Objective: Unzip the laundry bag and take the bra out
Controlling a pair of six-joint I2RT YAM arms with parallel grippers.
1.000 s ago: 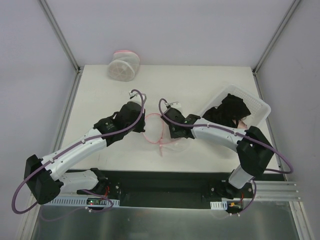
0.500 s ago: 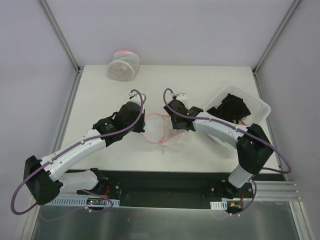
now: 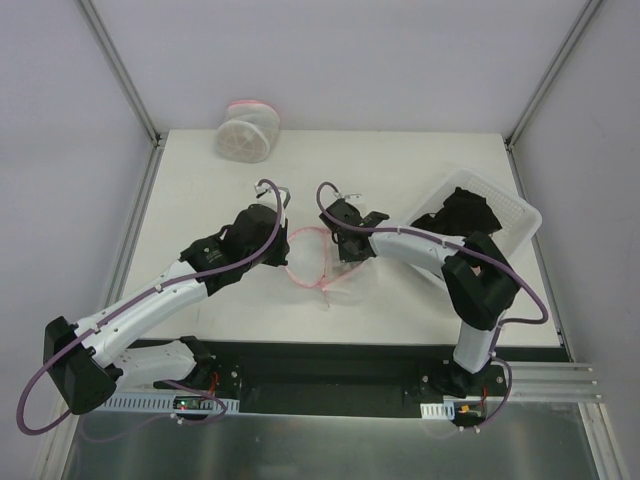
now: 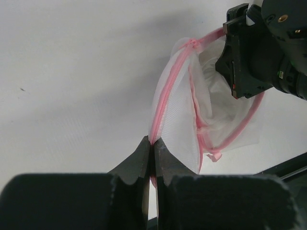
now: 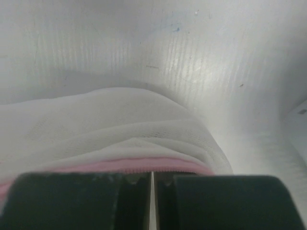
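- The left tool (image 4: 153, 143) is closed, its two fingertips pinching the pink zipper rim of the laundry bag (image 4: 180, 120).
- From that pinch the rim runs up and away from the left tool toward the right tool, which meets the bag at its far side.
- The right tool (image 5: 152, 178) has its fingers drawn together to a thin slit. The pink rim passes over their tips, which reach into the bag's opening.
- White mesh bulges just beyond the right tool's fingertips and droops toward the desk (image 3: 200, 200).
- The bag is stretched between the two tools, near the middle of the desk. Its pink rim is spread into an open loop.
- Pale crumpled fabric (image 4: 213, 103) sits inside that loop, close under the right tool. What it is cannot be told through the mesh.
- A short pink tail (image 4: 214, 155) hangs from the rim on the side nearer the arm bases.
- Well beyond the left tool, at the desk's far edge, lies a drum-shaped mesh bag (image 3: 246, 132) with a pink rim.
- On the right tool's outer side, past its arm, stands a white basket (image 3: 505, 193) holding a black garment (image 3: 462, 222).
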